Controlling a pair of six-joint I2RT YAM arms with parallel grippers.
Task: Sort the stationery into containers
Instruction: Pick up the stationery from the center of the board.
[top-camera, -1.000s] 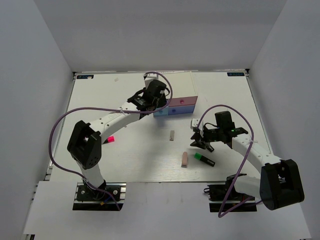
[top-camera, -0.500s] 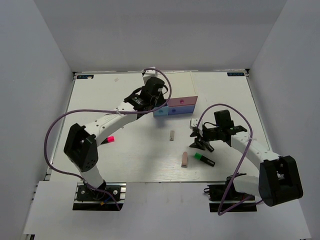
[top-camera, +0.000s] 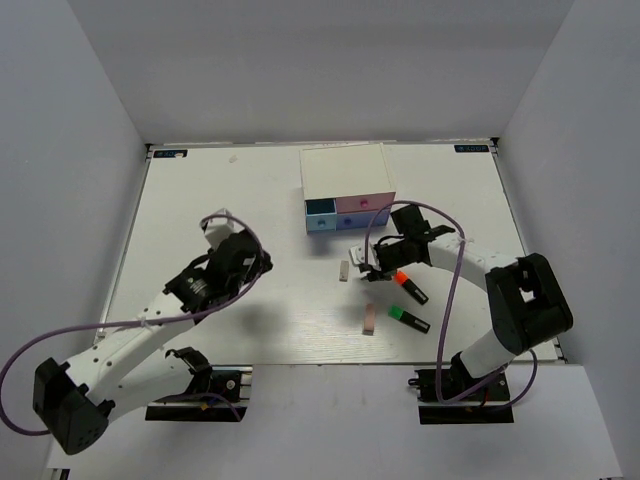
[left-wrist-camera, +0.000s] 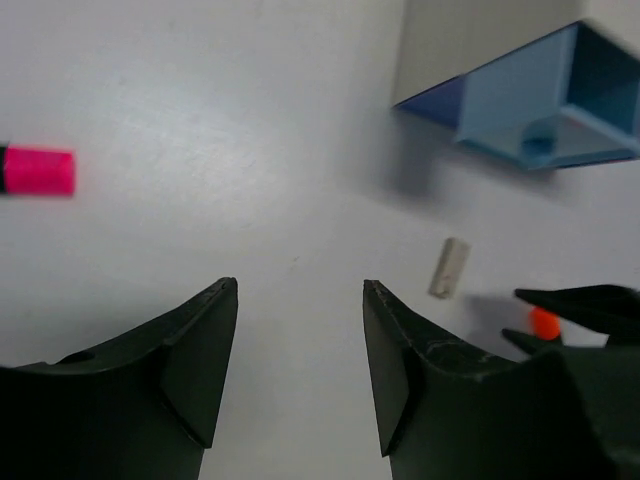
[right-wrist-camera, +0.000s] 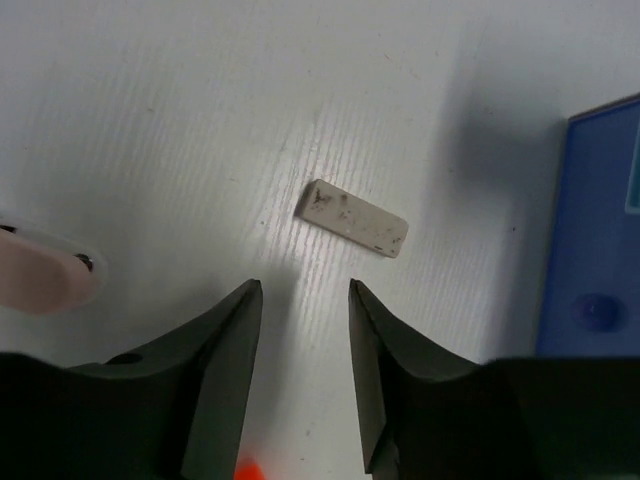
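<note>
The white-topped box (top-camera: 343, 170) stands at the back, with a light blue drawer front (top-camera: 321, 214) and a pink one (top-camera: 367, 204). My right gripper (top-camera: 366, 264) (right-wrist-camera: 305, 290) is open and empty, just right of the grey eraser (top-camera: 344, 270) (right-wrist-camera: 353, 217). The orange-red highlighter (top-camera: 408, 286) lies under the right forearm, the green one (top-camera: 408, 320) nearer. The pinkish-beige eraser (top-camera: 370, 318) lies near the front. My left gripper (top-camera: 262, 264) (left-wrist-camera: 299, 290) is open and empty. The pink highlighter's cap (left-wrist-camera: 38, 170) shows only in the left wrist view.
In the left wrist view the light blue drawer (left-wrist-camera: 545, 110) stands out from the box, and the grey eraser (left-wrist-camera: 449, 268) and orange cap (left-wrist-camera: 543, 321) lie beyond my fingers. A periwinkle front with a knob (right-wrist-camera: 597, 310) is at the right wrist view's right edge.
My left arm has pulled back from the box to the near left. My right gripper has moved left to the grey eraser. The orange-red highlighter now shows on the table.
</note>
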